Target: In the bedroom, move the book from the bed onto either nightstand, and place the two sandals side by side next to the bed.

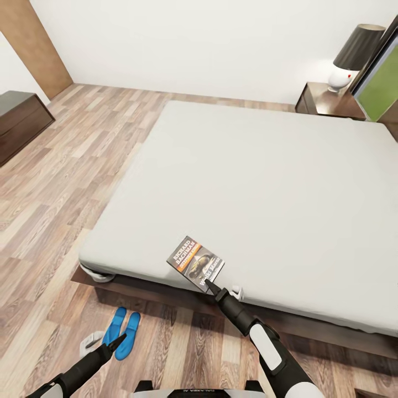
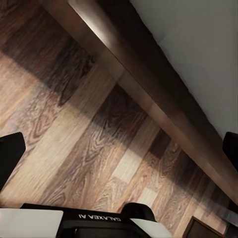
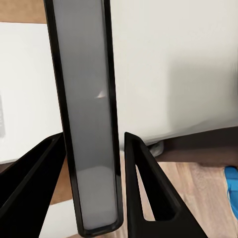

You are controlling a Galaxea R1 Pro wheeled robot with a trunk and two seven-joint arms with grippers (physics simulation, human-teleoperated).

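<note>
The book (image 1: 196,262), black and orange with white lettering, hangs tilted over the near edge of the bed (image 1: 265,182). My right gripper (image 1: 211,286) is shut on its lower corner. In the right wrist view the book (image 3: 89,124) shows edge-on, a grey strip of pages clamped between the two black fingers (image 3: 34,188). The two sandals (image 1: 124,327) lie side by side on the wood floor close to the bed's frame, and a blue tip of a sandal (image 3: 232,183) is also visible. My left gripper (image 1: 118,342) hovers just beside them, open (image 2: 119,148), above bare planks.
The nightstand (image 1: 323,99) stands at the bed's far right corner with a dark-shaded lamp (image 1: 354,55) on it. A long dark cabinet (image 1: 19,119) sits at the left wall. A pale grey object (image 1: 91,342) lies on the floor left of the sandals.
</note>
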